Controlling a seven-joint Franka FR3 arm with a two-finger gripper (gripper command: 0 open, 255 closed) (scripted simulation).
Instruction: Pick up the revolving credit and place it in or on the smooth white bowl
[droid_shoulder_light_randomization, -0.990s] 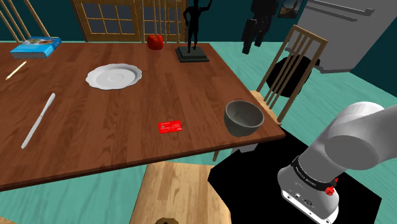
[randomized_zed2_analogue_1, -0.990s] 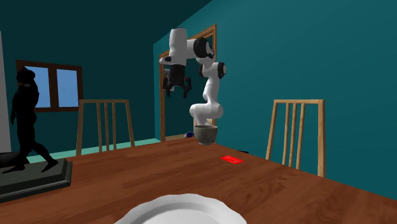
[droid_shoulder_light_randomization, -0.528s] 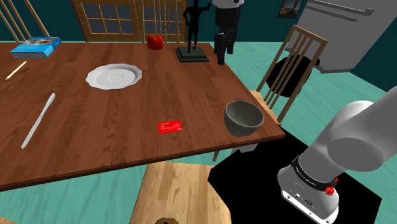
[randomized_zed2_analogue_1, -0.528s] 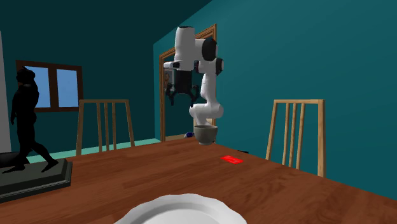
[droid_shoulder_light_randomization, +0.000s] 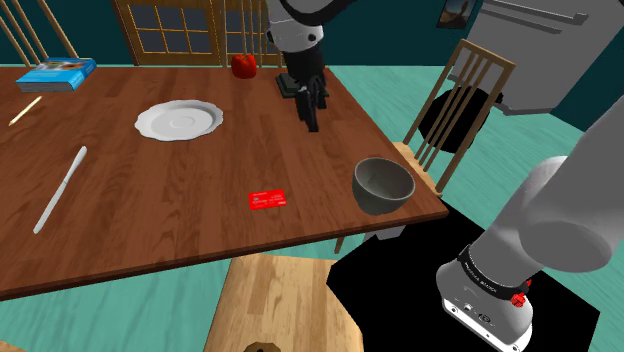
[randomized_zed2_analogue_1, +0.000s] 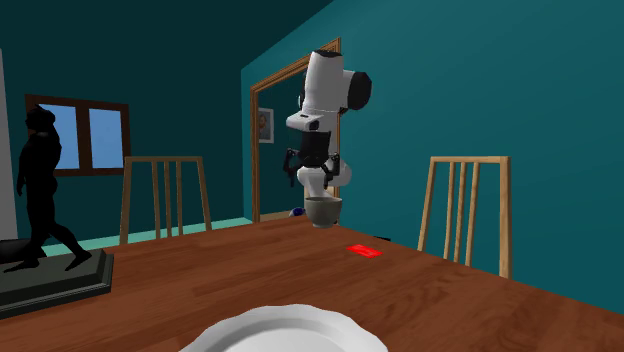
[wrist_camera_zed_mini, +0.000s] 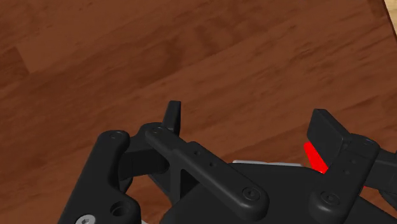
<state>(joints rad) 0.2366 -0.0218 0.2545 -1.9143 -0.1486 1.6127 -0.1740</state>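
A red card (droid_shoulder_light_randomization: 268, 199) lies flat on the wooden table (droid_shoulder_light_randomization: 200, 190), near its front edge. To its right in the shoulder view stands a grey bowl (droid_shoulder_light_randomization: 384, 184), close to the table's corner. My gripper (droid_shoulder_light_randomization: 312, 110) hangs above the table, beyond the card and the bowl, pointing down. In the wrist view the gripper (wrist_camera_zed_mini: 248, 124) is open with nothing between its fingers; a sliver of the red card (wrist_camera_zed_mini: 313, 156) peeks out beside one fingertip (wrist_camera_zed_mini: 324, 129). The second exterior view has the gripper (randomized_zed2_analogue_1: 303, 170) above the bowl (randomized_zed2_analogue_1: 322, 210), with the card (randomized_zed2_analogue_1: 364, 251) nearer the camera.
A white plate (droid_shoulder_light_randomization: 178, 120), a knife (droid_shoulder_light_randomization: 60, 190), a blue book (droid_shoulder_light_randomization: 56, 73), a red object (droid_shoulder_light_randomization: 244, 65) and a black figurine (droid_shoulder_light_randomization: 300, 85) share the table. A wooden chair (droid_shoulder_light_randomization: 455, 100) stands past the bowl's corner; a wooden seat (droid_shoulder_light_randomization: 280, 300) sits below the front edge.
The arm has swung in from the shoulder view's upper right, down and to the left. The gripper now hangs lower, over the table well away from the figurine. Card and bowl have not moved.
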